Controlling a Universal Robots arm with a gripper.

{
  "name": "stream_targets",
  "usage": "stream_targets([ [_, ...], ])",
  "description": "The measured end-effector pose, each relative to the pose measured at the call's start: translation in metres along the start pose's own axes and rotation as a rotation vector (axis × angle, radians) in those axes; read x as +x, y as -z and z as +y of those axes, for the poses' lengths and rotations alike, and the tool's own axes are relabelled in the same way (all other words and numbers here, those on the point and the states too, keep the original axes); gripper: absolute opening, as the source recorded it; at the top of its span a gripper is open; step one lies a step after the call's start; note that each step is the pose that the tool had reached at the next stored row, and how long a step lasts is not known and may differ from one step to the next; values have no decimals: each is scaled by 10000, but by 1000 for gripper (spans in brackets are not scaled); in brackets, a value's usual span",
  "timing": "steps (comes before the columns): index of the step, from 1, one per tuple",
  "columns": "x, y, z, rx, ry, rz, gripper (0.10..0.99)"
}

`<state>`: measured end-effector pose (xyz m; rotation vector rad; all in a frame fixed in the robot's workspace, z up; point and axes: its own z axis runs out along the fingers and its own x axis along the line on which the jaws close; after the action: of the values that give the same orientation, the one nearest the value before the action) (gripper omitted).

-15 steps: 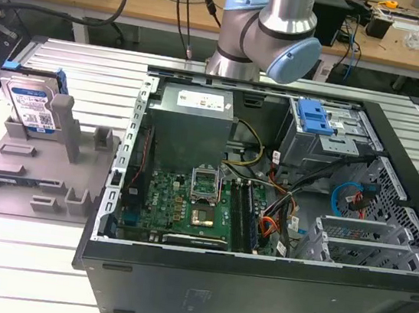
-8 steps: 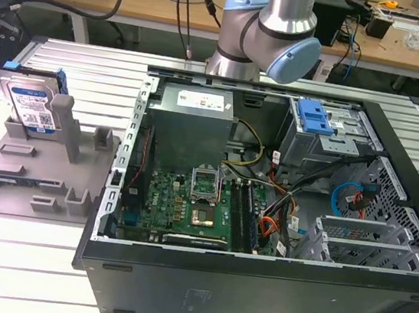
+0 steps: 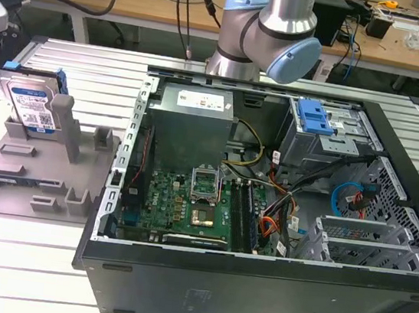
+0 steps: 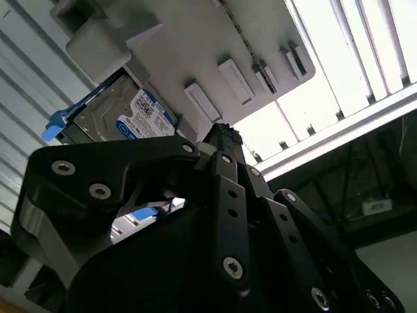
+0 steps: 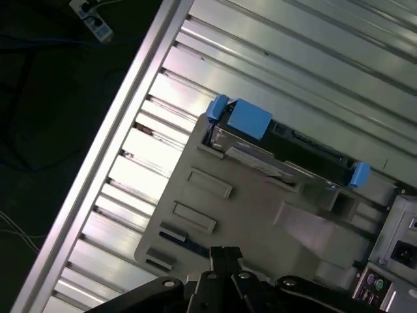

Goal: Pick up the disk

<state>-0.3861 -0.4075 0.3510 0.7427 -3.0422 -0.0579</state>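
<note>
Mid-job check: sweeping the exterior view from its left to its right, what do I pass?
Disk standing in the grey tray → power supply inside the open computer case → blue latch on the drive cage → slot brackets.

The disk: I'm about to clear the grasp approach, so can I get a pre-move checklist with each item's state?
1. The disk stands upright in the grey tray: ok.
2. The disk's top edge is unobstructed: ok.
3. The gripper is empty: ok.
4. Jaws open for grasping: not ok, they look shut.
5. The gripper lined up over the disk: not ok, it is over the grey tray, apart from the disk.
</note>
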Motion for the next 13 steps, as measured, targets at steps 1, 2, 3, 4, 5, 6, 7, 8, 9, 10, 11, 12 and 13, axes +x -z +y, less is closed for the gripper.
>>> stream_targets([
  [1, 0, -1, 0, 0, 191, 7, 173],
  [2, 0, -2, 0, 0, 528, 20, 235],
  [3, 0, -3, 0, 0, 741, 29, 298],
  [4, 0, -3, 0, 0, 921, 36, 298],
  [5, 0, -3, 0, 1, 1178, 46, 357],
  [6, 0, -4, 0, 0, 1331, 51, 416],
  [7, 0, -4, 0, 0, 1548, 60, 416],
  [8, 0, -4, 0, 1, 1808, 70, 482],
  [9, -3, -5, -1, 1, 2165, 82, 482],
  [10, -6, -5, -3, 1, 2399, 92, 482],
  [11, -8, -5, -4, 1, 2556, 98, 482],
  [12, -10, -5, -5, 1, 2725, 104, 482],
  [13, -11, -5, -5, 1, 2943, 112, 482],
])
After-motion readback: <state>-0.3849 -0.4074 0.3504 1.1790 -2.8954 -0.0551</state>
